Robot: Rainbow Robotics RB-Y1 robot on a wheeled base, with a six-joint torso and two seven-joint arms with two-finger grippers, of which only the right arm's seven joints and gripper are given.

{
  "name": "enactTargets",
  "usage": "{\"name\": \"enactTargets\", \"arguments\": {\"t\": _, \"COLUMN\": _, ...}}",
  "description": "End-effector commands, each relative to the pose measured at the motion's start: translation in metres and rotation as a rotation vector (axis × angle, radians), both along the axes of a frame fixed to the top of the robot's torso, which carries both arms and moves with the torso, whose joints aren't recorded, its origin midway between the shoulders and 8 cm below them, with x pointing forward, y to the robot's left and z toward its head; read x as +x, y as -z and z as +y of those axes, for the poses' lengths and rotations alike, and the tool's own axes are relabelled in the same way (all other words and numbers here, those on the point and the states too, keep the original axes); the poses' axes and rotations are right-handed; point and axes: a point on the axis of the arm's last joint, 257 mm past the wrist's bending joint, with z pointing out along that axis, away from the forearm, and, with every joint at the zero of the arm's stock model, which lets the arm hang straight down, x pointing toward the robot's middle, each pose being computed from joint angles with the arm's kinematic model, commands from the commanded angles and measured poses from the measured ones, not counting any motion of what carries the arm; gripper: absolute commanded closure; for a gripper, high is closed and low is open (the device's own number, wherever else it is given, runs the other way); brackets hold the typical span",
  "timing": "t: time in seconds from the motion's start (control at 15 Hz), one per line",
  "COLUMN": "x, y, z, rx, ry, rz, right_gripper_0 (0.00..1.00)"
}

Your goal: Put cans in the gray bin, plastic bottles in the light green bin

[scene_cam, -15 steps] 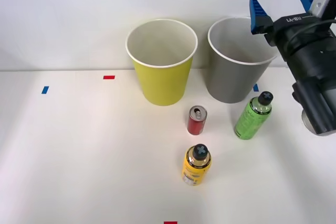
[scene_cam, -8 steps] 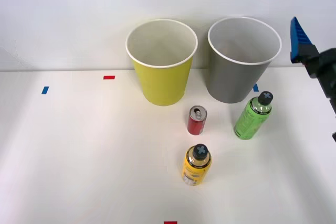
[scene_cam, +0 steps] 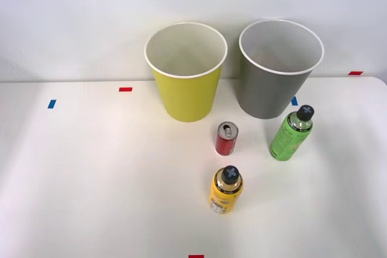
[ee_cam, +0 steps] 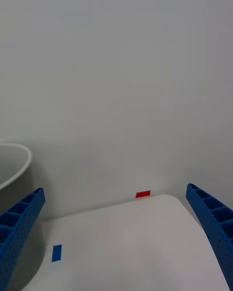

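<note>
White table point(scene_cam: 91, 179) (taped marks) meets white wall point(scene_cam: 72, 16).

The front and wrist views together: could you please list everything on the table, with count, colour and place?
light green bin: one, yellow-green, back centre.
gray bin: one, gray, white rim, to the robot's right of the green bin.
can: one, red, before the bins.
plastic bottles: two, black caps; green before the gray bin, yellow-orange nearest.
tape marks: red and blue, scattered on the white table.
right gripper: blue fingers, open, beside the gray bin.
</note>
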Motion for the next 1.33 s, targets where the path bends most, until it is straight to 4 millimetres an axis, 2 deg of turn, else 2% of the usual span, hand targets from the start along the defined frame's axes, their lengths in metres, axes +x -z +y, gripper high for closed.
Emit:
{"name": "enactTargets", "arguments": {"t": 0.07, "x": -0.021, "y": 0.03, "z": -0.015, "rx": 0.013, "ry": 0.055, "rz": 0.076, "right_gripper_0": 0.0}}
{"name": "enactTargets", "arguments": {"t": 0.2, "x": -0.04, "y": 0.057, "z": -0.025, "rx": 0.031, "ry": 0.096, "rz": 0.14, "right_gripper_0": 0.0}}
{"name": "enactTargets", "arguments": {"t": 0.53, "x": -0.073, "y": 0.117, "z": -0.019, "rx": 0.158, "ry": 0.19, "rz": 0.252, "right_gripper_0": 0.0}}
{"name": "enactTargets", "arguments": {"t": 0.8, "x": -0.087, "y": 0.133, "z": -0.018, "rx": 0.19, "ry": 0.22, "rz": 0.282, "right_gripper_0": 0.0}}
{"name": "enactTargets", "arguments": {"t": 1.07, "x": -0.112, "y": 0.139, "z": -0.013, "rx": 0.094, "ry": 0.238, "rz": 0.302, "right_gripper_0": 0.0}}
{"name": "enactTargets", "arguments": {"t": 1.33, "x": -0.125, "y": 0.15, "z": 0.001, "rx": 0.218, "ry": 0.253, "rz": 0.273, "right_gripper_0": 0.0}}
